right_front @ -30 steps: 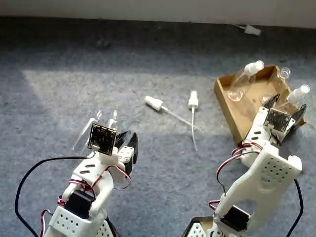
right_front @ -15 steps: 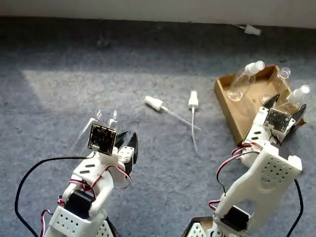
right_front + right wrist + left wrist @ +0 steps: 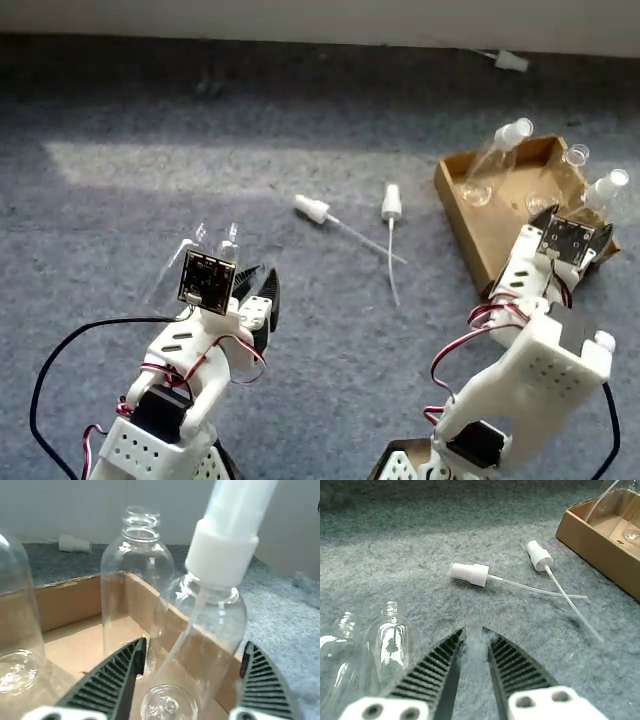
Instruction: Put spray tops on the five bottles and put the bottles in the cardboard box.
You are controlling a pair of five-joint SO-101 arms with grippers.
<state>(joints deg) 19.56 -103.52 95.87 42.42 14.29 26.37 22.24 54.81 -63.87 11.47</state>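
leaning in the cardboard box [image 3: 470, 225], a capped bottle [image 3: 200, 630] rests on its base with its long axis tilted and its white spray top [image 3: 227, 535] pointing up toward the counter's far right. the right end effector [image 3: 195, 642] is spread wide, one jaw on either side of this bottle's lower body, and whether either jaw touches the glass cannot be told. just behind it in the box an open-necked bottle [image 3: 137, 580] stands nearly upright, and a second capped bottle [image 3: 495, 155] leans out over the box's far left wall. the box sits toward the right side of the counter [image 3: 300, 120], its near left wall facing the middle. a broad stretch of grey counter separates it from two bare bottles [image 3: 387, 640], which lie side by side, necks pointing to the far edge, just beside the left end effector [image 3: 473, 630]. that one is narrowed to a slim gap with only counter between its jaws. ahead of it, apart from its tips, lie two loose spray tops [image 3: 470, 573]: one head points left, the other toward the far edge, and their long thin tubes trail toward the near right and cross each other.
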